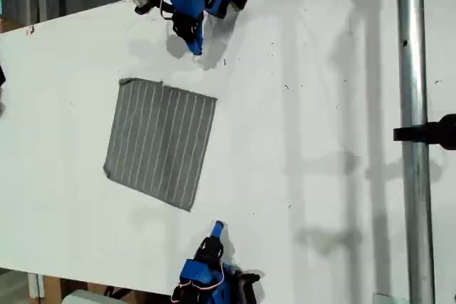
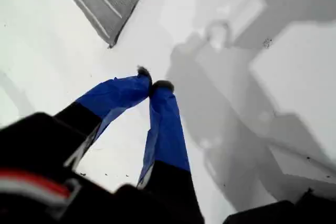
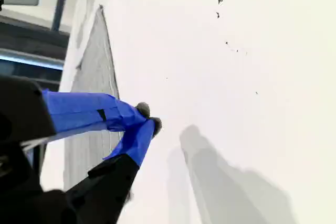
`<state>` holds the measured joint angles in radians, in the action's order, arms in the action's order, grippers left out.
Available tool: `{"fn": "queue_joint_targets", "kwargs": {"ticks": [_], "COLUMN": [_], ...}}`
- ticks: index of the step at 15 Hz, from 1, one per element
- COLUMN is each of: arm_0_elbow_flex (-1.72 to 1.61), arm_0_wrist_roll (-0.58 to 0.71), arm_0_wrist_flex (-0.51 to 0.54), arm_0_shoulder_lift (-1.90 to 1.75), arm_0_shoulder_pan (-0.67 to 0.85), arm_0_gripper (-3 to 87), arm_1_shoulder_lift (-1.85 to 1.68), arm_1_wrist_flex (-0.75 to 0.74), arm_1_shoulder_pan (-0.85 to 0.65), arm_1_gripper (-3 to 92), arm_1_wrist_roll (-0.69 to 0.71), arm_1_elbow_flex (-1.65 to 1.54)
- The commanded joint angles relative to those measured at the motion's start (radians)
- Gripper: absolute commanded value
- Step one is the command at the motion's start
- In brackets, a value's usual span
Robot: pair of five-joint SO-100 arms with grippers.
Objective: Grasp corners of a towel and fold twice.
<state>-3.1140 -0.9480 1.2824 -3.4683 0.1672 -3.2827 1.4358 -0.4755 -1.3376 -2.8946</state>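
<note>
A grey striped towel [image 1: 161, 143] is lying flat on the white table [image 1: 320, 140] at the exterior view's centre left. Both blue grippers, first [image 2: 152, 84] and second [image 3: 149, 118], are hovering with fingertips pressed together on nothing. Their arms are cut off by the frame edges.

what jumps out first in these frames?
The grey striped towel lies flat and unfolded on the white table, toward the exterior view's left, slightly skewed. Two blue arms sit apart from it, one at the exterior view's top edge, one at the bottom edge. My first gripper and my second gripper both have their tips together over bare table, holding nothing. A metal pole runs down the exterior view's right.
</note>
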Motion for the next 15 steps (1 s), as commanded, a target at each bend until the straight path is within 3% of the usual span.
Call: {"fn": "queue_joint_targets", "kwargs": {"ticks": [1, 8, 11, 15], "arm_0_elbow_flex": [-0.005, -0.005, -0.005, -0.005], "arm_0_wrist_roll": [-0.419, -0.417, -0.417, -0.422], "arm_0_wrist_flex": [0.006, 0.006, 0.006, 0.006], "arm_0_shoulder_lift": [-0.002, -0.002, -0.002, -0.002], "arm_0_shoulder_pan": [0.083, 0.080, 0.084, 0.084], "arm_0_gripper": [-2.9, -2.9, -2.9, -2.9], "arm_1_shoulder_lift": [-0.011, 0.058, 0.796, 1.305], "arm_1_wrist_flex": [-0.014, -0.060, -0.135, -0.011], "arm_1_shoulder_pan": [0.118, 0.181, 0.210, 0.209], "arm_1_gripper": [-0.3, -0.4, -0.4, 0.9], "arm_1_wrist_roll": [-0.035, -0.026, 0.114, 0.199], "arm_1_elbow_flex": [0.029, 0.143, 0.709, 1.247]}}
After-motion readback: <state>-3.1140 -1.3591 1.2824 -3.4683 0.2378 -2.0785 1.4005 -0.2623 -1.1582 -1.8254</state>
